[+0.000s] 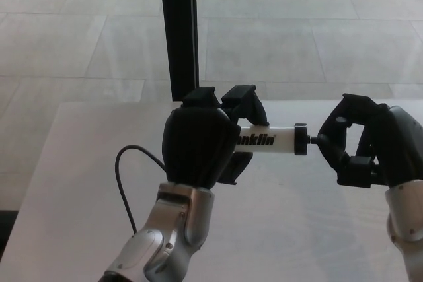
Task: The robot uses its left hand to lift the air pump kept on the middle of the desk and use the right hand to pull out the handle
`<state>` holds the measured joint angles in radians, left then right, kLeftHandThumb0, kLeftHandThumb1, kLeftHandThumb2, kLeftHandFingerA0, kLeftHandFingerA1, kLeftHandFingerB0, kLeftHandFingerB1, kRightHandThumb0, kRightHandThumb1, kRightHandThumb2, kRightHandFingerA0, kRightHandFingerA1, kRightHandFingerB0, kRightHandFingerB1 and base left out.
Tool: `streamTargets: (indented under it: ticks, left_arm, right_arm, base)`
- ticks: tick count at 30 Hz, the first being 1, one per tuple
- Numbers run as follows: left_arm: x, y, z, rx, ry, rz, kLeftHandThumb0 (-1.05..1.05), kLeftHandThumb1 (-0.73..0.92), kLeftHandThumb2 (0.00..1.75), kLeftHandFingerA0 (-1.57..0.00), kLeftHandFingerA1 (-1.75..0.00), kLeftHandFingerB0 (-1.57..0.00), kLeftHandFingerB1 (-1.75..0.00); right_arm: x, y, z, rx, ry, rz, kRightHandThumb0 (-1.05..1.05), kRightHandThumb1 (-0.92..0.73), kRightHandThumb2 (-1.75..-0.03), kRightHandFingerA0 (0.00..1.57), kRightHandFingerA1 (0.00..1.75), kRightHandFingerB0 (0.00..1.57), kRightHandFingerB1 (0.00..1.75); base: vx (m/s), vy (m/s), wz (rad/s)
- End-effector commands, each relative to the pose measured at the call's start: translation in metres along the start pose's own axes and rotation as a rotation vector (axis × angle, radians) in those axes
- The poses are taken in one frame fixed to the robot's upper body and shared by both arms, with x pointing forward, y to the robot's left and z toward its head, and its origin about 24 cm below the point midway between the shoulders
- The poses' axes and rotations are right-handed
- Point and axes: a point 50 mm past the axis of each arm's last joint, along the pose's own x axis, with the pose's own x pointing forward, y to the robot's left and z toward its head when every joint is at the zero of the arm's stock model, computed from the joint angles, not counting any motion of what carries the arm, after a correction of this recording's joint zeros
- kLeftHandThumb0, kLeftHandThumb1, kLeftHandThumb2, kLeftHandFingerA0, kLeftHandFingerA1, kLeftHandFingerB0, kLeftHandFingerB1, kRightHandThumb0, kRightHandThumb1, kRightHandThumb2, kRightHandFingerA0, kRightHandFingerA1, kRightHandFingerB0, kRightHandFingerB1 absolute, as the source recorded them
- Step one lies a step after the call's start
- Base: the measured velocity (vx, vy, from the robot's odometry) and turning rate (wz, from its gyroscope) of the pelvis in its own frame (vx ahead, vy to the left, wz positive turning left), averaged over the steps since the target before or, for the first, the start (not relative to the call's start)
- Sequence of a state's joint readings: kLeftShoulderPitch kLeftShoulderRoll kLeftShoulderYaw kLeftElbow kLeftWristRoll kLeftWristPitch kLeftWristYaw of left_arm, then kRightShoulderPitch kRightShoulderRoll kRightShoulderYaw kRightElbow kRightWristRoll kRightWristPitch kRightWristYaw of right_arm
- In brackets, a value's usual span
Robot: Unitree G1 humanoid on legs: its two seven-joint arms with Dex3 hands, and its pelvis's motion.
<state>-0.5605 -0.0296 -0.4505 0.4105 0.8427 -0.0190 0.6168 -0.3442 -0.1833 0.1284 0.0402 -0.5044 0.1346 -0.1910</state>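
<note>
The pump (272, 141) hangs level in mid-frame, clear of the tabletop (79, 183), its white barrel running from the left hand (198, 146) toward the right hand (360, 143); the left hand's fingers (244, 104) are wrapped tight round the barrel's left part, covering the start of the printed name; the right hand, at the right of the frame, has its fingers curled shut round what I take to be the handle, which is hidden inside them; only a short stub of thin black rod (312, 141) shows between the barrel's black end cap and that hand.

The risks, as I judge them: if the right hand pulls off the barrel's line, the thin rod could bend or bind; if the left hand's hold is weaker than the rod's friction, the whole barrel may slide through it instead of the rod coming out; the right fingers may slip off the small handle under load, since how much of it they have cannot be seen; a thin black hose (125, 183) loops at the lower left and could snag on the left forearm.

The tabletop is pale, smooth and glossy, filling the lower half of the frame; beyond it lies a floor (297, 24) of large light tiles; a black post (180, 31) stands upright at upper centre, behind the left hand.
</note>
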Motion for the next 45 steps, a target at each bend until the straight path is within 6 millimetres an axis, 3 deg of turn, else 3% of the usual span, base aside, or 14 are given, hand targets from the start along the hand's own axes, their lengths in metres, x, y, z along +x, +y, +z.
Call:
streamTargets:
  ticks: [1, 12, 13, 20, 21, 23, 24, 25, 32, 33, 34, 42, 43, 45]
  left_arm:
    - [0.001, 0.009, -0.009, 0.035, -0.007, 0.058, -0.08, 0.49, 1.1, -0.84, -1.75, -0.77, -1.63]
    - [-0.011, 0.009, -0.017, 0.033, 0.017, 0.045, -0.06, 0.46, 1.18, -0.85, -1.75, -0.78, -1.65]
    - [-0.011, 0.009, -0.017, 0.035, 0.019, 0.045, -0.06, 0.45, 1.18, -0.85, -1.75, -0.79, -1.64]
    - [-0.012, 0.011, -0.021, 0.065, 0.017, 0.043, -0.07, 0.47, 1.14, -0.84, -1.75, -0.79, -1.62]
    - [-0.013, 0.012, -0.023, 0.062, 0.015, 0.047, -0.07, 0.47, 1.15, -0.84, -1.75, -0.79, -1.63]
    - [-0.014, 0.013, -0.024, 0.067, 0.014, 0.044, -0.07, 0.46, 1.15, -0.84, -1.75, -0.78, -1.63]
    - [-0.015, 0.013, -0.026, 0.072, 0.015, 0.05, -0.07, 0.46, 1.13, -0.87, -1.75, -0.77, -1.66]
    - [-0.017, 0.014, -0.029, 0.087, 0.018, 0.04, -0.08, 0.47, 1.13, -0.87, -1.75, -0.77, -1.65]
    - [-0.022, 0.016, -0.035, 0.107, 0.023, 0.039, -0.06, 0.45, 1.15, -0.87, -1.75, -0.78, -1.65]
    - [-0.024, 0.017, -0.039, 0.114, 0.029, 0.041, -0.05, 0.44, 1.16, -0.87, -1.75, -0.8, -1.63]
    - [-0.026, 0.017, -0.041, 0.119, 0.031, 0.038, -0.06, 0.44, 1.16, -0.86, -1.75, -0.79, -1.63]
    - [-0.034, 0.02, -0.051, 0.141, 0.049, 0.019, -0.08, 0.46, 1.1, -0.84, -1.75, -0.79, -1.62]
    - [-0.034, 0.02, -0.051, 0.14, 0.051, 0.017, -0.08, 0.47, 1.1, -0.84, -1.75, -0.78, -1.62]
    - [-0.036, 0.02, -0.053, 0.125, 0.055, 0.025, -0.08, 0.48, 1.09, -0.85, -1.75, -0.79, -1.63]
  right_arm:
    - [-0.005, -0.009, -0.012, -0.032, 0.016, -0.011, -0.14, -0.39, -1.34, 0.92, 1.75, 0.76, 1.57]
    - [-0.01, -0.016, -0.02, -0.041, 0.007, -0.037, -0.15, -0.43, -1.29, 0.9, 1.75, 0.76, 1.54]
    - [-0.01, -0.017, -0.021, -0.039, 0.008, -0.04, -0.22, -0.45, -1.2, 1.21, 1.43, 0.94, 1.26]
    - [-0.011, -0.023, -0.026, -0.04, 0.015, -0.049, -0.2, -0.45, -1.2, 1.21, 1.43, 0.95, 1.25]
    - [-0.012, -0.025, -0.029, -0.044, 0.022, -0.049, -0.15, -0.43, -1.28, 0.91, 1.75, 0.77, 1.54]
    - [-0.012, -0.028, -0.031, -0.057, 0.032, -0.052, -0.15, -0.42, -1.3, 0.91, 1.75, 0.77, 1.55]
    - [-0.012, -0.031, -0.034, -0.077, 0.036, -0.049, -0.21, -0.46, -1.2, 1.21, 1.41, 0.96, 1.24]
    - [-0.013, -0.035, -0.038, -0.097, 0.039, -0.057, -0.23, -0.45, -1.19, 1.22, 1.42, 0.96, 1.25]
    - [-0.014, -0.047, -0.046, -0.14, 0.052, -0.065, -0.15, -0.41, -1.23, 0.89, 1.75, 0.76, 1.55]
    - [-0.014, -0.05, -0.05, -0.143, 0.056, -0.074, -0.21, -0.42, -1.17, 1.2, 1.39, 0.98, 1.25]
    - [-0.014, -0.053, -0.053, -0.141, 0.063, -0.077, -0.15, -0.38, -1.27, 0.9, 1.75, 0.78, 1.54]
    - [-0.016, -0.062, -0.062, -0.15, 0.077, -0.087, -0.17, -0.41, -1.23, 0.91, 1.75, 0.78, 1.53]
    - [-0.016, -0.063, -0.063, -0.154, 0.08, -0.087, -0.25, -0.43, -1.17, 1.2, 1.4, 0.96, 1.25]
    - [-0.016, -0.064, -0.064, -0.159, 0.083, -0.091, -0.18, -0.43, -1.19, 0.89, 1.75, 0.78, 1.52]
  base:
    - [0.0, 0.0, 0.0]
    - [0.0, 0.0, 0.0]
    - [0.0, 0.0, 0.0]
    - [0.0, 0.0, 0.0]
    - [0.0, 0.0, 0.0]
    - [0.0, 0.0, 0.0]
    - [0.0, 0.0, 0.0]
    - [0.0, 0.0, 0.0]
    - [0.0, 0.0, 0.0]
    - [0.0, 0.0, 0.0]
    - [0.0, 0.0, 0.0]
    - [0.0, 0.0, 0.0]
    - [0.0, 0.0, 0.0]
    - [0.0, 0.0, 0.0]
